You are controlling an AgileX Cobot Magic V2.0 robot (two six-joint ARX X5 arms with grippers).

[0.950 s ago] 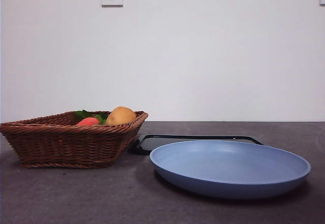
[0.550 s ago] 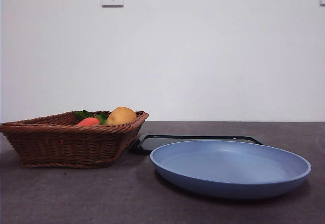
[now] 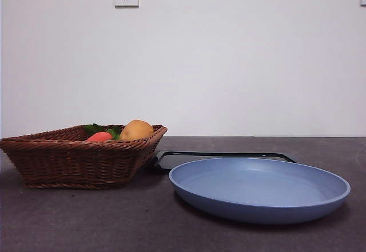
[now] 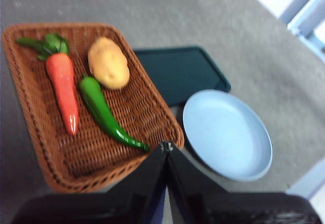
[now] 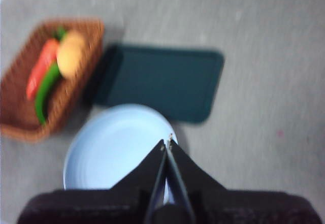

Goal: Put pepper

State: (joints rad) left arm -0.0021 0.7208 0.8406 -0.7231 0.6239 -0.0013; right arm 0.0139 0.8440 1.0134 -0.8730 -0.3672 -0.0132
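Both pairs of jaws are pressed together, holding nothing: the left gripper (image 4: 166,145) hangs above the basket (image 4: 30,107), the right gripper (image 5: 167,144) above the plate (image 5: 109,148). At centre left of the left wrist view, the pepper (image 4: 104,113) lies in the basket between carrot (image 4: 63,87) and potato (image 4: 108,62).

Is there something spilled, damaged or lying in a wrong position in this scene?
Nothing stands out. The pepper, carrot and potato lie tidily in the basket; the blue plate sits flat and bare beside the dark tray.
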